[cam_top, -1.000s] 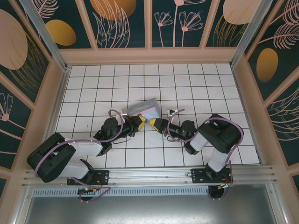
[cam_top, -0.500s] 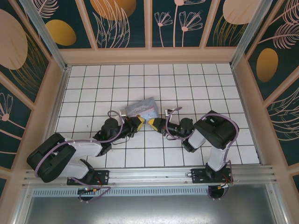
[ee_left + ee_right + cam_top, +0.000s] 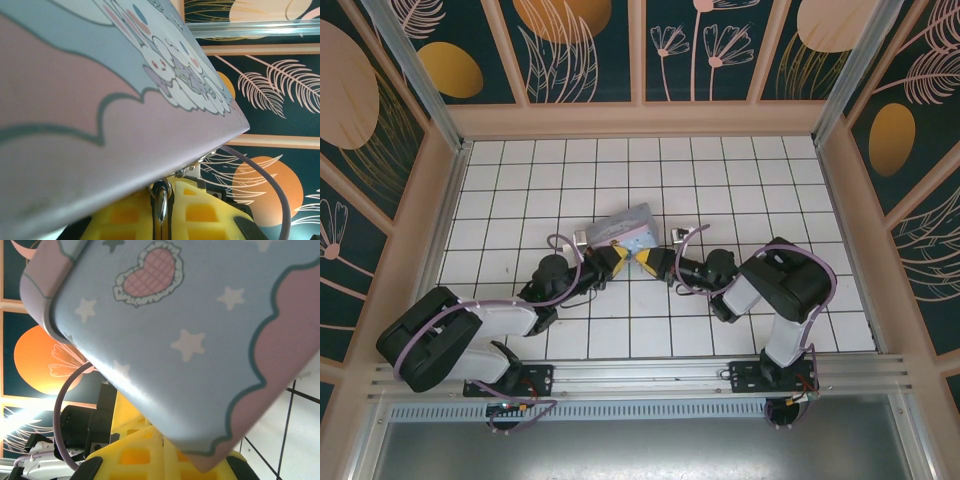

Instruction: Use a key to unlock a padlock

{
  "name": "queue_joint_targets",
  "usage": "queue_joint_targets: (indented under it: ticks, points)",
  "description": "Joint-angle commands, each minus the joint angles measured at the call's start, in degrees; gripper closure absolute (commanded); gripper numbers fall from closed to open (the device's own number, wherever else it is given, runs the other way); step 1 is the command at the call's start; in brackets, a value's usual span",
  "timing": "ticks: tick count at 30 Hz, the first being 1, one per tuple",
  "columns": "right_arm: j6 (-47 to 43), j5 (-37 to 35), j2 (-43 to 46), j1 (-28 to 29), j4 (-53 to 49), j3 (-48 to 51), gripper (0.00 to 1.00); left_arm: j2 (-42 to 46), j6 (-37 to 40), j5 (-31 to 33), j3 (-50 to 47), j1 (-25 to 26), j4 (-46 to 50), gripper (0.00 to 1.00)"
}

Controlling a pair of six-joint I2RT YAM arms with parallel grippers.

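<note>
White tiled floor (image 3: 740,180), centre frame: my left gripper (image 3: 617,256) pinching a thin metal loop (image 3: 161,202), my right gripper (image 3: 646,259) pressed together, both at the cartoon tin's (image 3: 620,228) lower edge.

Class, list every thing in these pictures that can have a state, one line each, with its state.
tin box: lid closed, lying askew to the floor tiles.
left gripper: shut on a small metal loop; what the loop belongs to, cannot tell.
right gripper: shut, tips close to the left gripper's.
</note>
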State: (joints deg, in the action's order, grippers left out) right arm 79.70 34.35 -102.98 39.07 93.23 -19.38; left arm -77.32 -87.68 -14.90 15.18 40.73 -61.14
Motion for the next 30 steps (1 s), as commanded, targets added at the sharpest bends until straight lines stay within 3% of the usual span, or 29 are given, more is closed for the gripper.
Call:
queue_joint_targets:
  ticks: [1, 9, 15, 30]
  points:
    - [-1.0, 0.4, -2.0, -0.5, 6.0, -0.9, 1.00, 5.6, 1.9, -12.0, 2.8, 2.3, -22.3, 1.00]
    - [-1.7, 2.5, -2.0, -1.9, 5.5, -2.6, 1.00, 7.0, 1.0, -12.3, 2.6, 2.3, -24.1, 1.00]
    - [-8.2, 7.4, 0.7, -3.0, -0.7, -3.7, 1.00, 5.7, 0.8, -14.7, 2.6, 2.3, -26.7, 1.00]
    - [-9.9, 13.3, 3.0, -7.4, -6.1, -4.5, 1.00, 6.1, 1.3, -18.1, 3.4, 2.3, -23.6, 1.00]
